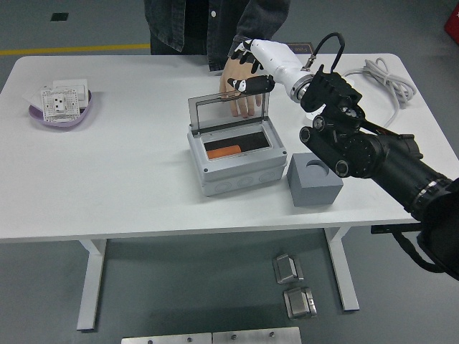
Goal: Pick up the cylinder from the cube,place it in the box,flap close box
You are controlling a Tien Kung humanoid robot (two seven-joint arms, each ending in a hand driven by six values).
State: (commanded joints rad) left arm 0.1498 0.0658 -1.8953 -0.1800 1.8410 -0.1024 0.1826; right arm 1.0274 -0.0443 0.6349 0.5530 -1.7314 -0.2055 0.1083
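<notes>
The grey box (238, 175) stands mid-table with its clear lid (228, 115) upright at the back. An orange cylinder (224, 151) lies inside the box at the left. To the box's right sits the grey cube (314, 183), its round top hole bare. My right hand (247, 66), white with black fingertips, hovers above and behind the lid's right end, fingers relaxed and holding nothing. A person's hand (238, 93) reaches down just behind the lid, under my hand. My left arm is out of view.
A purple bowl (63, 113) with white socket parts sits at the far left. A white power strip (330, 95) and its coiled cable (388, 77) lie at the back right. The person stands at the far edge.
</notes>
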